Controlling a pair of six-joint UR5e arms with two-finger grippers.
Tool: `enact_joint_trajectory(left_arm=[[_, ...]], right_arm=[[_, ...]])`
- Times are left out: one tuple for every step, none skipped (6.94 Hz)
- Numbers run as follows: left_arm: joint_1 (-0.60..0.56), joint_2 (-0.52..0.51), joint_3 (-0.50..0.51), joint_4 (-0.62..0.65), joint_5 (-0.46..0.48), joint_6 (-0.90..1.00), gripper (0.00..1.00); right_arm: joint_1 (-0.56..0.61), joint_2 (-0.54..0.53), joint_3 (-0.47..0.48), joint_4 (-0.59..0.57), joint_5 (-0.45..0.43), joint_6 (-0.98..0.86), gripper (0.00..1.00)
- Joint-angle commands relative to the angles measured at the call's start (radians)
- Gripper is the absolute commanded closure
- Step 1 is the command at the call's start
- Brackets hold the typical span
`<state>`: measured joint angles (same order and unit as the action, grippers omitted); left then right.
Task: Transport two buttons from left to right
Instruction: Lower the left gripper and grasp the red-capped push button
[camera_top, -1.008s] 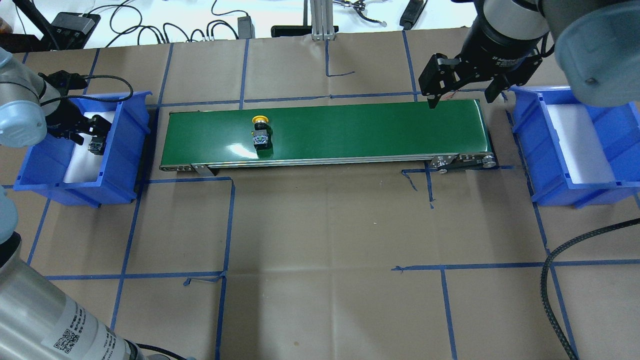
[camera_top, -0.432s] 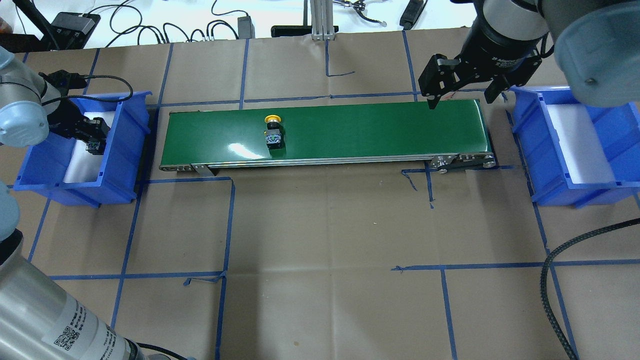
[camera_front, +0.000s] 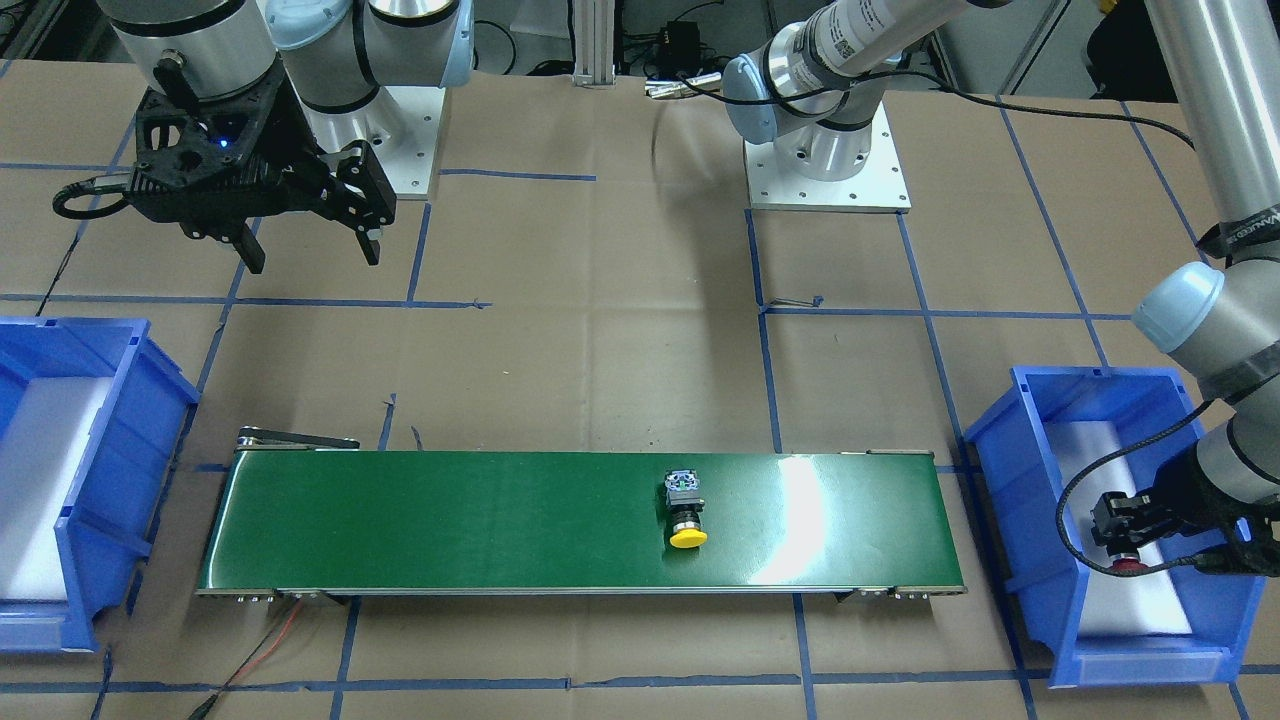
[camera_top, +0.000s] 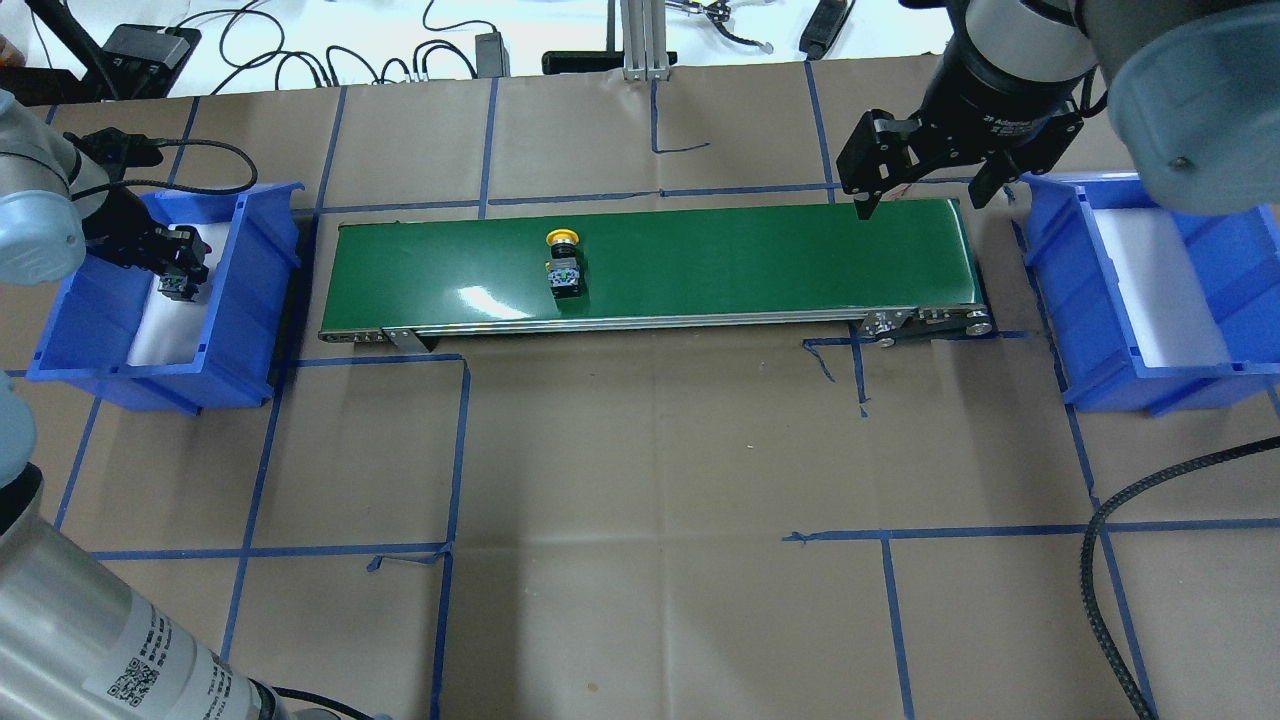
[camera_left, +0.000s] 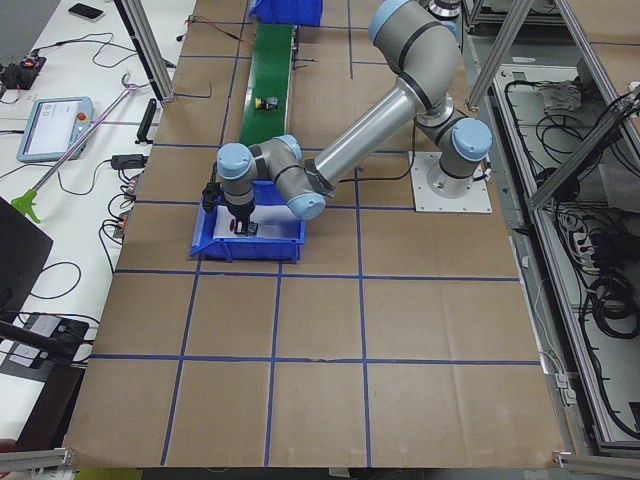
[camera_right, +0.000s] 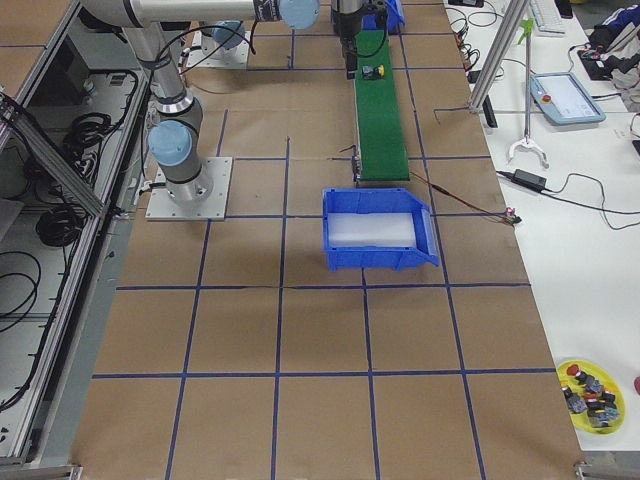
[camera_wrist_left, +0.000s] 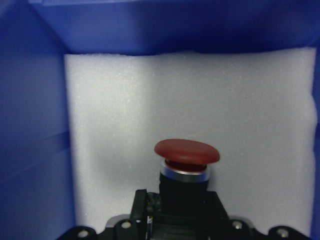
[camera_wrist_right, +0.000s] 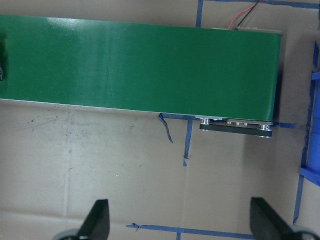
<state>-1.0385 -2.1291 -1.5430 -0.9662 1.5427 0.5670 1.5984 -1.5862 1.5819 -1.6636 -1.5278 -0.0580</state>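
The yellow-capped button (camera_top: 563, 264) lies on its side on the green conveyor belt (camera_top: 750, 260), left of the middle; it also shows in the front view (camera_front: 686, 510). My left gripper (camera_top: 178, 272) is inside the left blue bin (camera_top: 255, 300), shut on the barrel of the red-capped button (camera_wrist_left: 186, 151), whose cap points away over the white foam. In the front view the red cap (camera_front: 1130, 566) shows below the left gripper (camera_front: 1125, 530). My right gripper (camera_top: 925, 188) is open and empty, above the belt's right end; the right wrist view shows its fingertips (camera_wrist_right: 97, 220) wide apart.
The right blue bin (camera_top: 1060, 300) with white foam holds nothing, just past the belt's right end. Blue tape lines cross the brown table. Cables and boxes lie along the far edge. A yellow tray (camera_right: 592, 392) of spare buttons sits off the table.
The yellow button has travelled to the right along the belt. My left gripper has shifted a little to the left inside the bin. The right gripper has stayed put.
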Motion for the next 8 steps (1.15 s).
enact_joint_trajectory(left_arm=[[-0.003,0.055,0.055,-0.128,0.000,0.001,0.94],[-0.003,0.087,0.096,-0.232,0.000,0.001,0.94],[-0.003,0.124,0.131,-0.318,0.026,0.001,0.94],[-0.003,0.152,0.150,-0.380,0.040,-0.001,0.94],[-0.005,0.162,0.152,-0.390,0.040,-0.003,0.94],[-0.014,0.164,0.150,-0.391,0.040,-0.013,0.94],[-0.049,0.169,0.141,-0.390,0.043,-0.051,0.94],[-0.092,0.182,0.130,-0.390,0.045,-0.120,0.94]], right_arm=[[0.000,0.000,0.000,0.001,0.000,0.001,0.00],[0.000,0.000,0.000,0.001,-0.002,0.001,0.00],[0.000,0.000,0.000,-0.001,-0.002,0.001,0.00],[0.000,0.000,0.000,-0.001,-0.002,0.001,0.00],[0.000,0.000,-0.002,-0.001,-0.002,0.001,0.00],[0.000,0.000,0.000,0.001,-0.002,0.001,0.00],[0.000,0.000,0.000,0.001,-0.002,0.007,0.00],[0.000,0.000,0.000,0.001,-0.002,0.007,0.00]])
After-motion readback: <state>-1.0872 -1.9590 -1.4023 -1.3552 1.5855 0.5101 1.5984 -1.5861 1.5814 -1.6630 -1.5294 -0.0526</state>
